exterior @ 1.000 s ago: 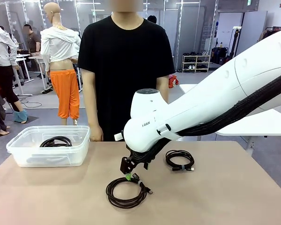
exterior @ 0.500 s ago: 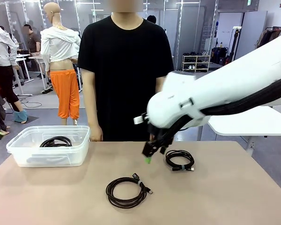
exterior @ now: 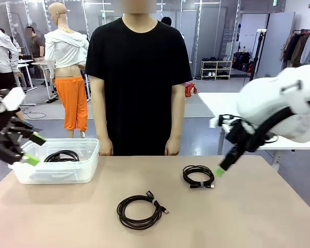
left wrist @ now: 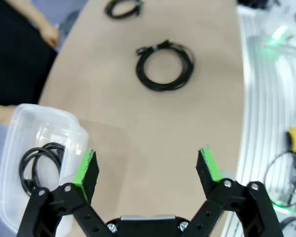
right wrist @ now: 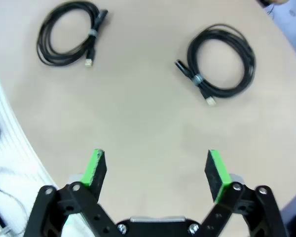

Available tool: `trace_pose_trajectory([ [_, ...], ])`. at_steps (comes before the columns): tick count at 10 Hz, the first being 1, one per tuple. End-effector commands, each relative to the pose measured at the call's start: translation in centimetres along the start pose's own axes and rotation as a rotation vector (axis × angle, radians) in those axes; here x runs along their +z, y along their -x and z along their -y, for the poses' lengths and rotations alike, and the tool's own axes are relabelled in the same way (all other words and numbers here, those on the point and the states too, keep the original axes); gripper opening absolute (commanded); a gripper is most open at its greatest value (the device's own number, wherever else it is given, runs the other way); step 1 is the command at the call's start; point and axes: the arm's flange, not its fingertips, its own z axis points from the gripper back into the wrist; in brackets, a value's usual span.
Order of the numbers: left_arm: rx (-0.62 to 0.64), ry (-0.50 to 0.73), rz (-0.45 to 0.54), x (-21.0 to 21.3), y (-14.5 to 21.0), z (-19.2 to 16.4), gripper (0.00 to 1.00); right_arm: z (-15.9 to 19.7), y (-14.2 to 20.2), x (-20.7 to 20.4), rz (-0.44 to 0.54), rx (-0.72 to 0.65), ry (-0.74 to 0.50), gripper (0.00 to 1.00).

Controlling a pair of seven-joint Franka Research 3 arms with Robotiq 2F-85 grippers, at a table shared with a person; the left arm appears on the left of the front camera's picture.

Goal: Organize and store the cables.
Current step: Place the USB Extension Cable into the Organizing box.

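**Figure.** Front and wrist views of a table (exterior: 258,217) with three cables, positions given relative to the clear bin (exterior: 85,173).

- **Near cable.** Nearest the robot, the near cable (exterior: 139,212) lies flat on the table as a round black coil. It is to the right of the bin and closer to the robot's edge, with its plug ends at the coil's upper right.
- **Far cable.** Beyond it, the far cable (exterior: 198,176), a smaller tied coil, lies farther right of the bin. It is well apart from both the bin and the near cable.
- **Right jaws.** These hang above the table just right of the far cable, on the side away from the bin, spread wide and holding nothing. One green pad (exterior: 220,171) shows beside the coil without touching it. In the right wrist view, both loose coils lie on bare tabletop ahead of the two separated pads.
- **Left jaws.** These hover at the bin's left near corner, also spread wide and empty, with their green pads (exterior: 33,159) standing apart.
- **Bin.** It sits at the table's far left corner, and the stored cable (exterior: 62,155) lies coiled on its floor.
- **Person.** Behind the table, a person (exterior: 138,77) in a black shirt stands to the right of the bin, with both hands (exterior: 171,150) hanging at the far edge.
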Motion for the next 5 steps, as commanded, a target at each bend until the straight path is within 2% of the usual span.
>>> trace_pose_trajectory([
  [1, 0.091, -0.030, -0.080, -4.0, -3.4, 1.0, 1.00, 0.0, 4.2, 2.2, 0.129, 0.070, 0.007, 1.00],
  [2, 0.111, -0.057, -0.166, -5.9, -5.4, 1.1, 1.00, 0.8, 6.9, 3.8, 0.199, 0.054, 0.000, 1.00],
  [5, 0.136, -0.111, -0.274, -11.0, -8.8, 0.5, 1.00, 3.1, 14.2, 5.7, 0.315, 0.129, -0.034, 1.00],
])
